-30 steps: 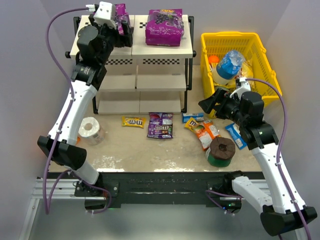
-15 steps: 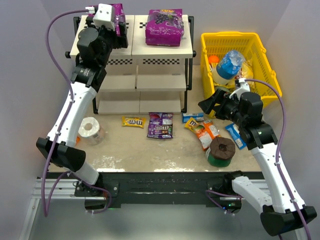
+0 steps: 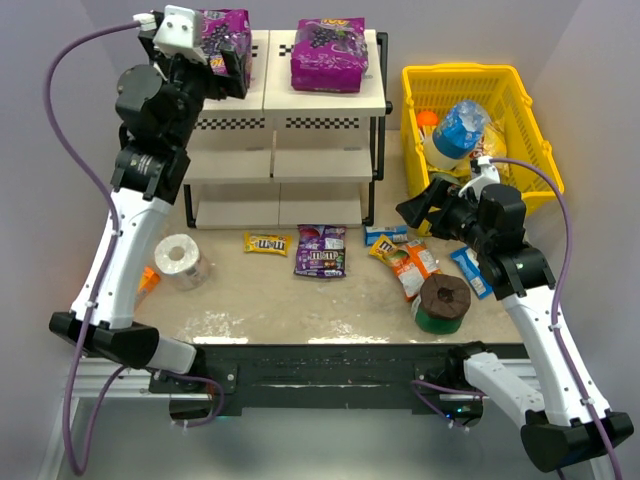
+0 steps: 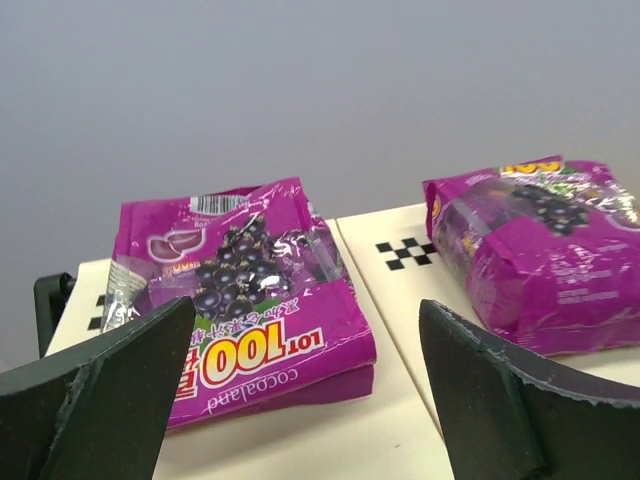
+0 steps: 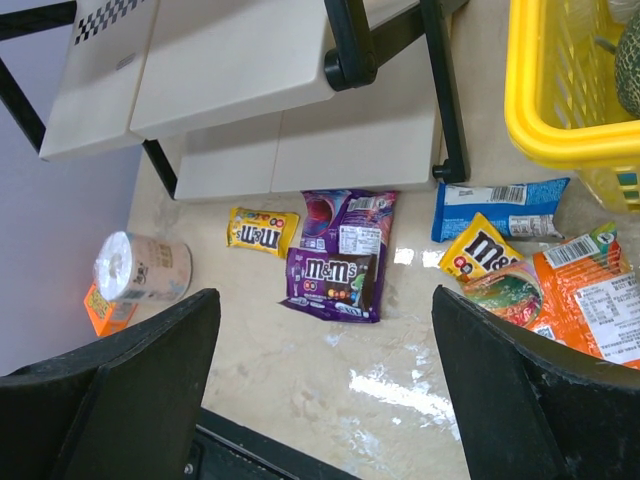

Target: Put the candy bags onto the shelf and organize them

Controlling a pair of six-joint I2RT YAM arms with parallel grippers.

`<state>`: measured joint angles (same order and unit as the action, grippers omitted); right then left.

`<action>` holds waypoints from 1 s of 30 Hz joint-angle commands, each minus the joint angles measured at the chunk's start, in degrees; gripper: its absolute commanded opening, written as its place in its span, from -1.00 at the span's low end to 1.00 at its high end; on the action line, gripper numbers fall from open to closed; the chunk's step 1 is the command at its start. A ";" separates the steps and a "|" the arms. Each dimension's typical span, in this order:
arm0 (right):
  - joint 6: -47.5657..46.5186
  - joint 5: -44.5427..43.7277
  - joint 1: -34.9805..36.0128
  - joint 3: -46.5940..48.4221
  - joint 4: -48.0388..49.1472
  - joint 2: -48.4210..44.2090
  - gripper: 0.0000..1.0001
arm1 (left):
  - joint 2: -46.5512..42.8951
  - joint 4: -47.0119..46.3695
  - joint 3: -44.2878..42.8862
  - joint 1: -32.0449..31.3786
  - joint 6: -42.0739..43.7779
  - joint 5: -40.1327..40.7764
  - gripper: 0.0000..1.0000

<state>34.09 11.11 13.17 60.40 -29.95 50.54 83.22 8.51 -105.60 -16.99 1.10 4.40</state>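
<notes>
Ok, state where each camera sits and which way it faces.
Top external: above and behind, looking down on the table; both arms show, left gripper at the shelf, right gripper by the basket.
Left wrist: level across the shelf top at two large purple bags; open fingers frame it.
Right wrist: down at the dark-purple bag; open fingers frame it.
Shared: top view shows these bags too.

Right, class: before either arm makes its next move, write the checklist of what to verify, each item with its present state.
1. Left gripper open, empty: ok.
2. Left purple bag lies flat on the shelf top: ok.
3. Right purple bag beside it, apart: ok.
4. Right gripper open, empty, off the table: ok.
5. All bags shelved: not ok; small bags lie on the table.
6. Back of lower tiers: cannot tell, hidden.
</notes>
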 commanded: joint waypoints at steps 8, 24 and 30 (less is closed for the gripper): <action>-3.32 -0.48 -0.07 -0.28 -0.81 -1.06 0.98 | -15.18 -0.25 11.80 0.21 -15.33 -18.72 0.99; 4.31 2.87 9.14 -16.10 14.99 3.06 0.82 | -37.08 -1.04 63.21 -0.58 -33.35 -23.76 0.96; 7.92 -5.05 18.38 -16.98 20.88 13.52 0.74 | -31.56 -6.31 71.84 -2.34 -39.94 -16.11 0.85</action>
<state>38.04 11.20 28.42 44.25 -17.39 59.53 48.66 7.81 -37.32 -18.28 -32.69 -16.91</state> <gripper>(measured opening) 0.889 0.949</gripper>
